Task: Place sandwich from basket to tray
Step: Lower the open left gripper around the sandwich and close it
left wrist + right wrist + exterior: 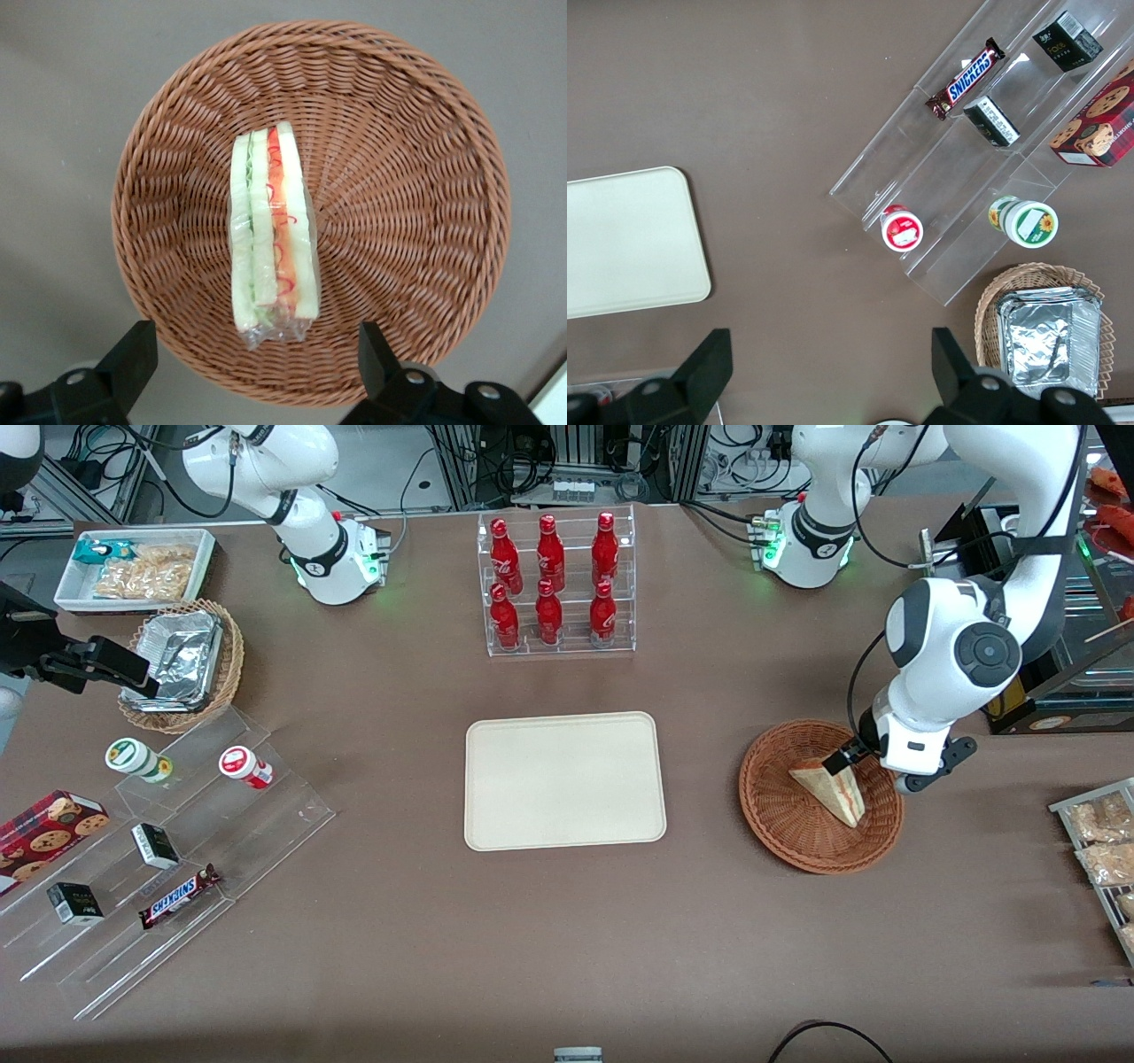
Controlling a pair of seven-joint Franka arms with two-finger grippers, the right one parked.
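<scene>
The sandwich [833, 793], a wrapped wedge with red and green filling along its cut edge [270, 239], lies in the round reddish-brown wicker basket [780, 841] toward the working arm's end of the table. My left gripper [873, 772] hovers over the basket's rim farther from the front camera. It is open: in the left wrist view the gripper [255, 363] shows both black fingers [133, 354] spread wide, clear of the sandwich and above the basket [399, 221]. The cream tray [564, 779] lies bare at the table's middle, also seen from the right wrist [629, 239].
A clear rack of red bottles [556, 584] stands farther from the front camera than the tray. A stepped acrylic shelf with snacks [159, 850], a tan basket of foil containers [182, 664] and a white bin [133, 567] lie toward the parked arm's end. Snack packets [1103, 841] sit in a white rack at the working arm's end.
</scene>
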